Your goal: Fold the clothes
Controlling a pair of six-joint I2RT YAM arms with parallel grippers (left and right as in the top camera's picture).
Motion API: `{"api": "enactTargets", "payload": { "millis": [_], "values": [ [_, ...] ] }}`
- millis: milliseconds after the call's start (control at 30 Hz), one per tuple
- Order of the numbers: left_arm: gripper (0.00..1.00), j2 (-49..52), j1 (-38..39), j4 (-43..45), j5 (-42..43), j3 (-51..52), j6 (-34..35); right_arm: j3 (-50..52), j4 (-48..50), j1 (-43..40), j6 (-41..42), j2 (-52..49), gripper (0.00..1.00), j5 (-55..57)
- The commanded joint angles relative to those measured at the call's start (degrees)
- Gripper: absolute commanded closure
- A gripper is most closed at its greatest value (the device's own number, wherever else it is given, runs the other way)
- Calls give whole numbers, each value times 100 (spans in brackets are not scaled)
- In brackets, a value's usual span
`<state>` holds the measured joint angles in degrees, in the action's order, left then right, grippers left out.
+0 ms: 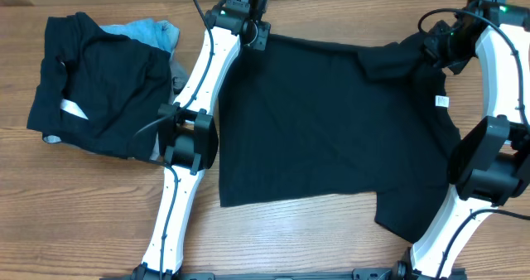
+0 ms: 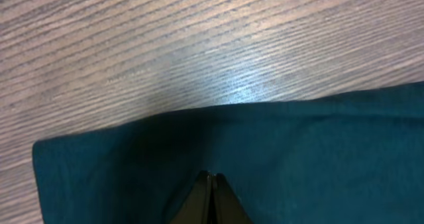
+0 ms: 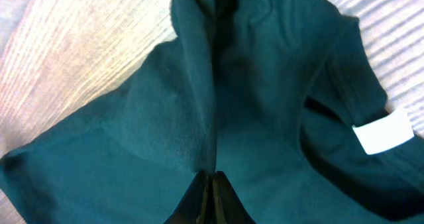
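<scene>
The black T-shirt (image 1: pixel 323 131) lies spread on the surface (image 1: pixel 83 222), just beside the pile of other garments (image 1: pixel 99 85). The left tool (image 2: pixel 211 179) is pinched tight on the shirt's corner nearest that pile. The right tool (image 3: pixel 211 179) is clamped on a raised ridge of cloth at the end farthest from the pile. Thin, limp and light, the shirt likely sags and creases, so corners and hems are the best holds.

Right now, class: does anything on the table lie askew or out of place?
Yes. The black T-shirt lies uneven: fabric is bunched at the right gripper, and the near hem steps lower on that side.
</scene>
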<state>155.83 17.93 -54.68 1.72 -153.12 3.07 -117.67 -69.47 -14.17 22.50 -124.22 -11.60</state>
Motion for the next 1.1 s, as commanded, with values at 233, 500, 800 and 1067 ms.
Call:
{"api": "enactTargets", "payload": {
  "millis": [233, 500, 800, 1067],
  "values": [
    [94, -4, 9, -374, 63, -1290, -96, -125, -879, -496, 26, 155, 96, 313],
    [89, -4, 13, -719, 61, -1290, -962, -122, -1054, -595, 20, 155, 96, 304],
    [89, -4, 0, -1252, 66, -1285, -975, -122, -1502, -595, -42, 155, 96, 208],
    [74, 7, 0, -2184, 57, -1027, -1049, -122, -1292, -595, -39, 155, 96, 293]
  ]
}}
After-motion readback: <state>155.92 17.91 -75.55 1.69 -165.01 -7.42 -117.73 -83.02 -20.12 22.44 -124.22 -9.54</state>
